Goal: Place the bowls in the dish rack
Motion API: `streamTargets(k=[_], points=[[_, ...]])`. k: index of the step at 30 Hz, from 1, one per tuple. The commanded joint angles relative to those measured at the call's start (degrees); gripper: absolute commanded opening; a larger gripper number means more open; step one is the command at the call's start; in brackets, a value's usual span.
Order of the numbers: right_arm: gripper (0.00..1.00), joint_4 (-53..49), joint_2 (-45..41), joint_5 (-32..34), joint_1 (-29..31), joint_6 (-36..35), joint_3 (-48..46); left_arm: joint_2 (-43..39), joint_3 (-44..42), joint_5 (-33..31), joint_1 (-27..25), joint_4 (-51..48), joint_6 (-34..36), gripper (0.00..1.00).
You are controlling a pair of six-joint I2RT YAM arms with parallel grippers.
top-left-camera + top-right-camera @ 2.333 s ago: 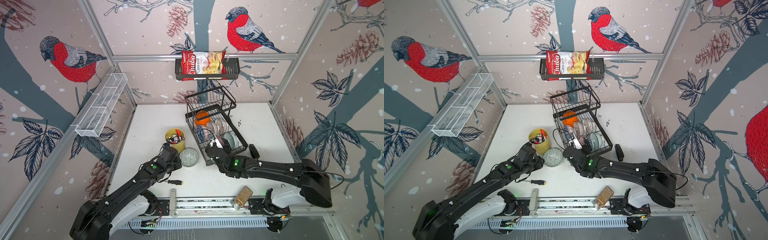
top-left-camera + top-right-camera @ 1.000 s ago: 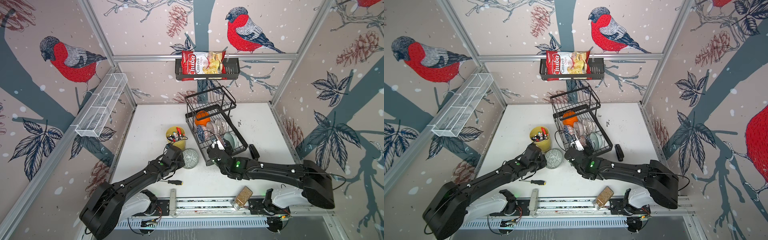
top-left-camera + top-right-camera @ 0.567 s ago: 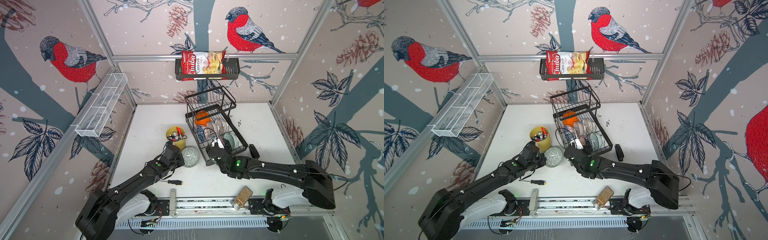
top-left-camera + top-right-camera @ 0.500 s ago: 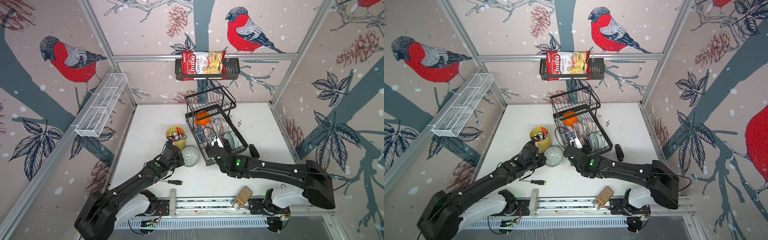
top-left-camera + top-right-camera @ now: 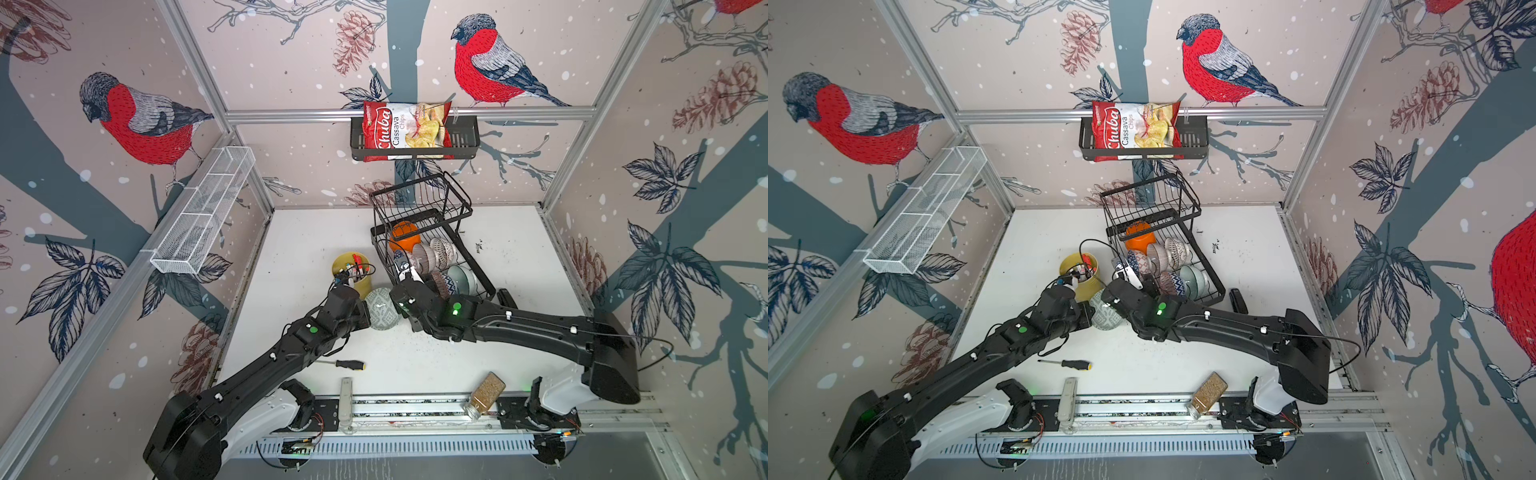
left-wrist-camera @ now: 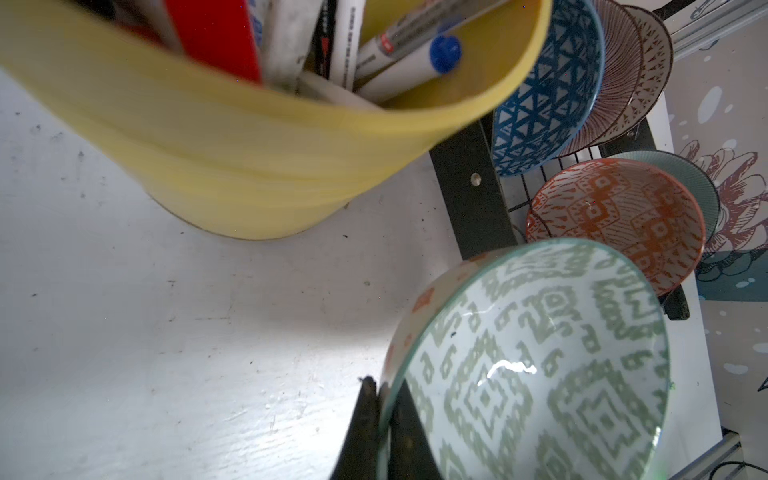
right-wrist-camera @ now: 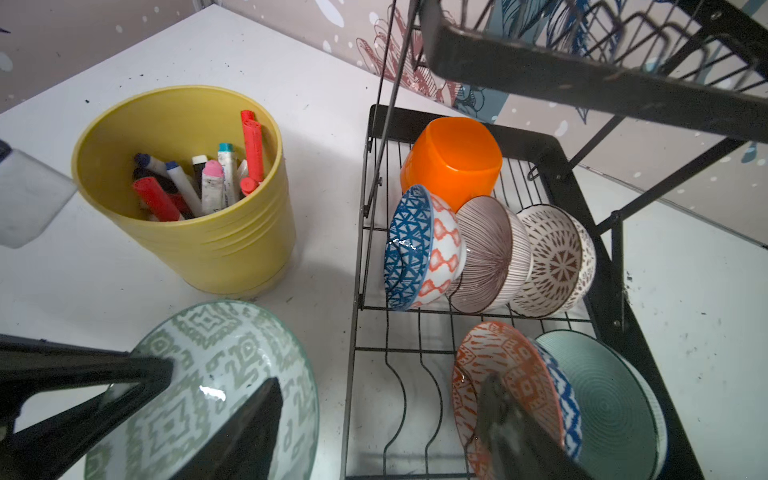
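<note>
One green-patterned bowl outside dish rack, tilted mid-frame by yellow cup | left hand pinching its rim | right hand spread, one finger over bowl's inside | risk: thin rim pinch slips, bowl drops onto table or knocks racked bowls

A robotics lab cell got up as a kitchen corner, not a home. Told by the bare aluminium frame boxing in printed bullfinch wall panels, a scuffed white tabletop, and two black robot arms mounted on a rail with loose wiring along the front edge. Kitchen props only: a dish rack with bowls, a wall basket holding a chips bag, a white mesh shelf, plus a stray screwdriver and a cup of markers.
</note>
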Motion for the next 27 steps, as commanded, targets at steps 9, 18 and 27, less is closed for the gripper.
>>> streamTargets(k=[9,18,27], points=[[0.58,-9.06,3.35,-7.82,-2.77,4.82,4.28,1.8,2.72,-0.31,-1.71,4.94,3.93,0.0],[0.53,-8.02,3.36,-12.1,-4.5,4.1,3.43,3.17,3.84,0.81,-1.92,6.54,5.15,0.0],[0.35,-8.13,2.83,-12.57,-5.77,4.57,2.11,3.58,5.01,1.01,-1.98,7.49,6.3,0.0]])
